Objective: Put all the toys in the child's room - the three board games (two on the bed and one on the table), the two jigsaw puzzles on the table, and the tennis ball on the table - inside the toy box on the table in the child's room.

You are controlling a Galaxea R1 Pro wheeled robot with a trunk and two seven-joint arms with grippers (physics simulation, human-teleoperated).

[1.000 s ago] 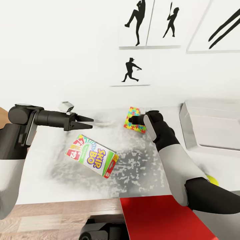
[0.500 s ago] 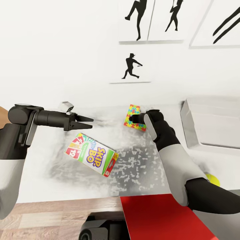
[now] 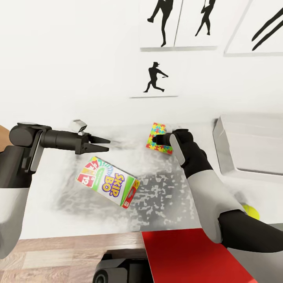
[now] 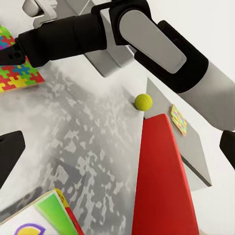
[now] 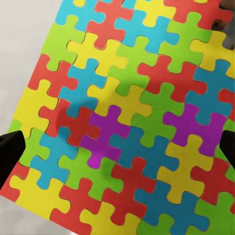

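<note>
the toy box (image 3: 220,145) stands at the right end of the bench (image 3: 70,196), a shallow light-grey tub with sloped walls; nothing can be seen inside the part that shows. in the middle of the bench lies a skip bo box (image 3: 108,182), a flat white card box with orange-red side, turned at an angle. further back, near the wall, lies a jigsaw (image 3: 157,135), a thin flat square of red, yellow, green and blue interlocking pieces. the right gripper (image 3: 154,140) is over the near edge of this jigsaw; in the right wrist view the jigsaw (image 5: 127,117) lies between the two dark fingertips, which stand wide apart and hold nothing. the right arm (image 3: 204,184) crosses the bench between the skip bo box and the toy box and hides a part of the ball (image 3: 251,211), a small yellow-green ball near the front right edge of the bench. the left gripper (image 3: 107,143) hangs above the bench, behind the skip bo box, with the fingers wide apart and nothing between them. in the left wrist view a second jigsaw (image 4: 178,119) lies on a lower grey surface beside the ball (image 4: 143,102). a flat red thing (image 3: 188,255) shows below the front edge of the bench. the bench top is pale with a grey mottled patch. on the white wall hang black silhouette pictures (image 3: 155,78).
</note>
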